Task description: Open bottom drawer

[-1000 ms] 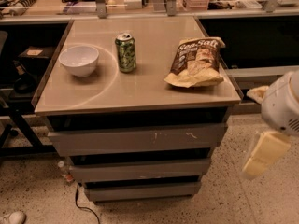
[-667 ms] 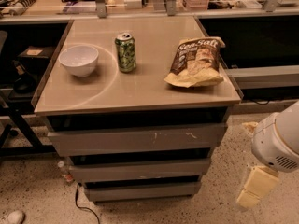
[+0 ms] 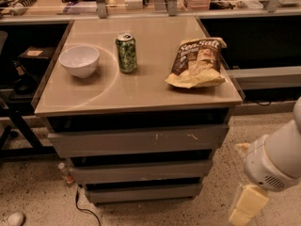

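Speckled flooring (image 3: 37, 197) fills the foreground. Low at the right edge, the gripper (image 3: 248, 205) hangs pale yellow beneath its white wrist; it is released, fully open. It is well apart from the cabinet, to the cabinet's right.

Just above the floor sits the bottom drawer (image 3: 143, 193), the lowest and shallowest of 3 grey fronts. It is flat, handleless and unmarked, and looks closed, so the approach step seems to be in hand. With no handle, the next move probably calls for swinging left and catching its upper edge.

Above it are the middle front (image 3: 141, 171) and the scratched top front (image 3: 138, 141). Farther back, the tabletop (image 3: 141, 86) carries a bowl (image 3: 79, 60), a can (image 3: 126, 52) and a chip bag (image 3: 197, 62).
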Motion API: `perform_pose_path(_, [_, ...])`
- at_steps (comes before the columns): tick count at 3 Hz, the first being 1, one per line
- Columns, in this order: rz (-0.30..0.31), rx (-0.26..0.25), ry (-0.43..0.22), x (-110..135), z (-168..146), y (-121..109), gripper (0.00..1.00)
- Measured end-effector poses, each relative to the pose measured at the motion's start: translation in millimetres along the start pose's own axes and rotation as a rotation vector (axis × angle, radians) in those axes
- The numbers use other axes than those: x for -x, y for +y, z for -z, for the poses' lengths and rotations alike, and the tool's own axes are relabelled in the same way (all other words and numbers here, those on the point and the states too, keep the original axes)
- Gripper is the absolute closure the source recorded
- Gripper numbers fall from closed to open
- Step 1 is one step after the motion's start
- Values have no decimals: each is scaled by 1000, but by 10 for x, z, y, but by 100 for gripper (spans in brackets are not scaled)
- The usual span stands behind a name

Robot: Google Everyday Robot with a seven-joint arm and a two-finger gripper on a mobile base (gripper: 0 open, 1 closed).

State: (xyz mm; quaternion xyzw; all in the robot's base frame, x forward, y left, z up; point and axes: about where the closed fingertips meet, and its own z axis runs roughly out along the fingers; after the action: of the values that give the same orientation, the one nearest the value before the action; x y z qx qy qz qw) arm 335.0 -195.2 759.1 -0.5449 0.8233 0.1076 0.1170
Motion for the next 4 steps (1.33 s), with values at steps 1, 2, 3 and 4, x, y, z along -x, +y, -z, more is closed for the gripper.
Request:
perform_pose_path(1, [-69,108,-29,-128,-719,271,0])
perform_pose_path(2, [-120,173,-62,-178,-1301,410,0])
perform_pose_path(3, [-120,173,-62,-178,-1301,410,0])
perform_pose_path(4, [-147,197,-96,-264,-1579,487,0])
